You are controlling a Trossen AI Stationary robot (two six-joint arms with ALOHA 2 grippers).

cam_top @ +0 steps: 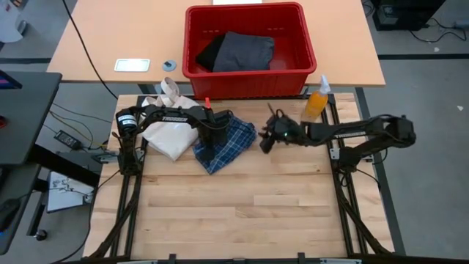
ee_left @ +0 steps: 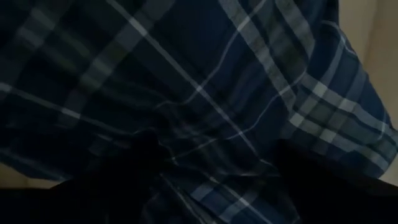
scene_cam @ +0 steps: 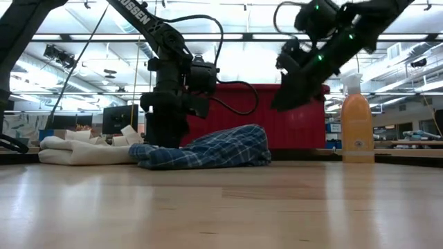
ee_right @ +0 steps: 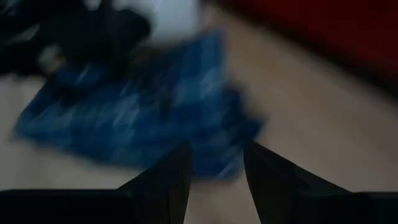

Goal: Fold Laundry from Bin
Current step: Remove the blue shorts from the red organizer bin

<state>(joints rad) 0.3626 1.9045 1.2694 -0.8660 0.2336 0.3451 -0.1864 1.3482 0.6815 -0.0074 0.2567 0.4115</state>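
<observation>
Black jointed arms; white lettering; green lights.

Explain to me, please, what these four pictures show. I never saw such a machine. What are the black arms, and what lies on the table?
These are two robot arms at a wooden table. One picture looks down from above, one looks level across the table, and two come from cameras on the wrists. The left gripper is down on a blue plaid shirt, fingers open. The right gripper hangs above the table, holding nothing. Beside the shirt lies a cream cloth bag. Behind stand a red bin with dark clothes and an orange spray bottle.
</observation>
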